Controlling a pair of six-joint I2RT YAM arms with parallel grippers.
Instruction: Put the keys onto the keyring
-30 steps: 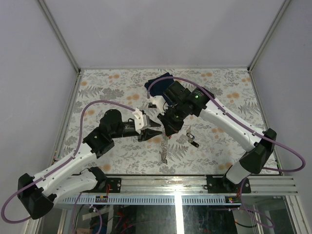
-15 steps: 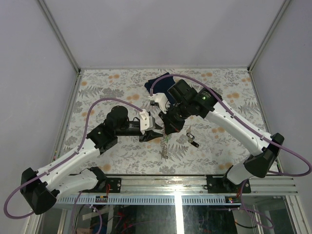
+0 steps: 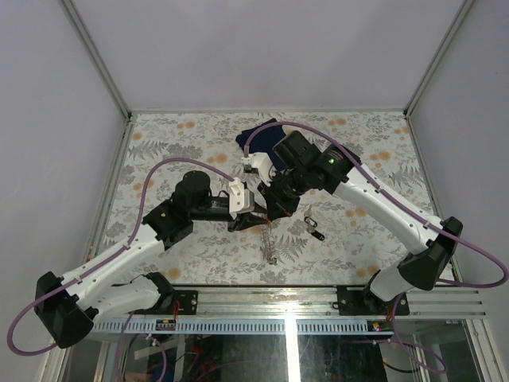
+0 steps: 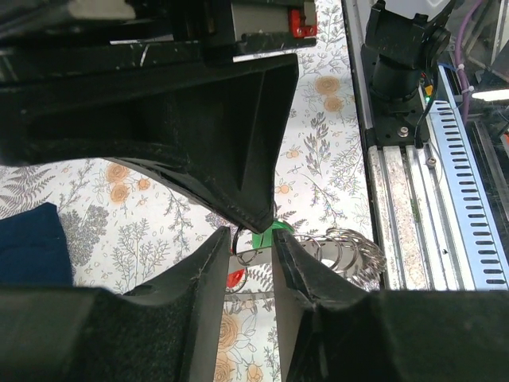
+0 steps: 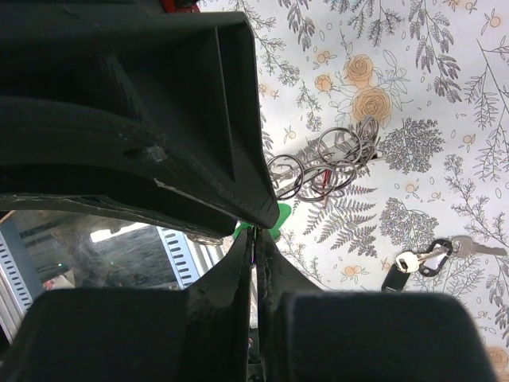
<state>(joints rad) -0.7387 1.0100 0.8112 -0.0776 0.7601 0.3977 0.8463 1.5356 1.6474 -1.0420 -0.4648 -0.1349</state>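
My right gripper (image 3: pixel 273 216) is shut on a thin edge of the silvery keyring (image 3: pixel 270 247), which hangs from it as a chain of small rings down to the table. In the right wrist view the gripper (image 5: pixel 255 232) pinches it, with a green key head (image 5: pixel 274 215) just behind the tips and the rings (image 5: pixel 326 163) beyond. My left gripper (image 3: pixel 256 221) faces it tip to tip. In the left wrist view it (image 4: pixel 250 243) is slightly open, one ring (image 4: pixel 242 245) between its jaws. A green head (image 4: pixel 272 235) and a red head (image 4: pixel 235 278) show there.
A bunch of keys with a black fob (image 3: pixel 315 228) lies on the floral table right of the grippers, also in the right wrist view (image 5: pixel 421 259). A dark blue folded cloth (image 3: pixel 258 135) lies at the back. The aluminium rail (image 4: pixel 413 207) runs along the table's near edge.
My left gripper has barely moved and is still at the right gripper's tips. The right gripper has lifted a little, and the keyring's chain now hangs between them.
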